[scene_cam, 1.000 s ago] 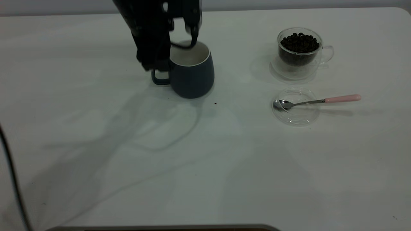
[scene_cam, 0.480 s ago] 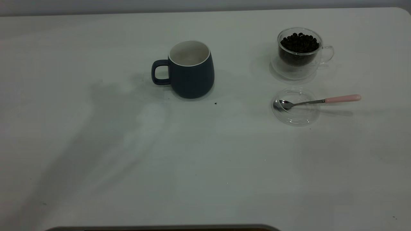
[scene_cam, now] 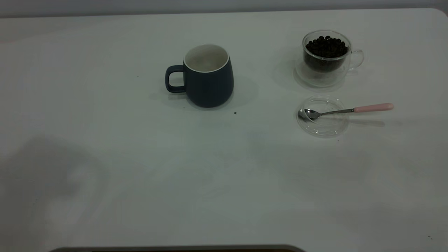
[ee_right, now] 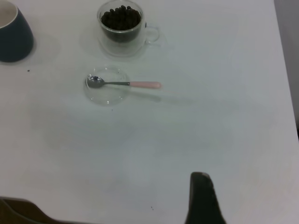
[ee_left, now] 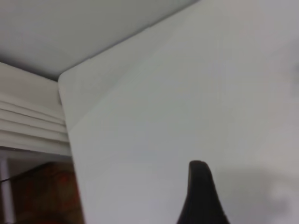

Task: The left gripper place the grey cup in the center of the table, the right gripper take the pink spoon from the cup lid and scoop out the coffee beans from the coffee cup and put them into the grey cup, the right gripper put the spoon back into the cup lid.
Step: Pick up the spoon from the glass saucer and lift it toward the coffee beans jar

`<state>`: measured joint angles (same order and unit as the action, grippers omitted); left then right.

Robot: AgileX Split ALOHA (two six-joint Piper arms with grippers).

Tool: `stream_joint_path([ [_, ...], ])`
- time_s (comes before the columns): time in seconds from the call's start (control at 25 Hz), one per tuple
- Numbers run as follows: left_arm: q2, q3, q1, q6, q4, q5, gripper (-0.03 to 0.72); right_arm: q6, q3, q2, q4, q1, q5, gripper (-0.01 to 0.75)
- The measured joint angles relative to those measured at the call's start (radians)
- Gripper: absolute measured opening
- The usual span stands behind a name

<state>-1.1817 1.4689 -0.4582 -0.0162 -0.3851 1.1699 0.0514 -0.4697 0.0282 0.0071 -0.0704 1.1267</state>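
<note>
The grey cup (scene_cam: 208, 77) stands upright near the middle of the table (scene_cam: 224, 168), handle to the left, with nothing in it; it also shows in the right wrist view (ee_right: 14, 35). The coffee cup (scene_cam: 325, 57) (ee_right: 122, 28) holds coffee beans (scene_cam: 327, 46) at the far right. In front of it lies the cup lid (scene_cam: 322, 117) (ee_right: 106, 88). The pink spoon (scene_cam: 344, 111) (ee_right: 126, 84) rests with its bowl in the lid and its handle pointing right. No gripper shows in the exterior view. My left gripper (ee_left: 201, 196) is above a bare table corner. My right gripper (ee_right: 202, 198) is well back from the lid.
A small dark speck (scene_cam: 235, 112) lies just in front of the grey cup. The table's rounded corner (ee_left: 70, 79) and a drop beyond it show in the left wrist view. The table's right edge (ee_right: 280, 70) shows in the right wrist view.
The left arm has let go of the grey cup's rim and drawn back out of the exterior view. Its shadow has slid to the lower left. The cup stays where it was.
</note>
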Motion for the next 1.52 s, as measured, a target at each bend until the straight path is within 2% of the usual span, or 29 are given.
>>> stream_joint_path([
  [0.24, 0.279, -0.23, 0.0, -0.001, 0.16, 0.0, 0.586, 0.0, 0.0, 0.0, 0.0, 0.0, 0.0, 0.53],
  [0.48, 0.576, -0.547, 0.0, -0.001, 0.225, 0.0, 0.586, 0.0, 0.0, 0.0, 0.0, 0.0, 0.0, 0.53],
  [0.76, 0.836, -0.797, 0.0, -0.001, 0.333, -0.005, 0.586, 0.0, 0.0, 0.0, 0.0, 0.0, 0.0, 0.53],
  [1.16, 0.952, -0.975, 0.0, -0.001, 0.343, -0.032, 0.586, 0.0, 0.0, 0.0, 0.0, 0.0, 0.0, 0.53],
  [1.52, 0.952, -0.983, 0.0, -0.001, 0.344, -0.041, 0.586, 0.0, 0.0, 0.0, 0.0, 0.0, 0.0, 0.53],
])
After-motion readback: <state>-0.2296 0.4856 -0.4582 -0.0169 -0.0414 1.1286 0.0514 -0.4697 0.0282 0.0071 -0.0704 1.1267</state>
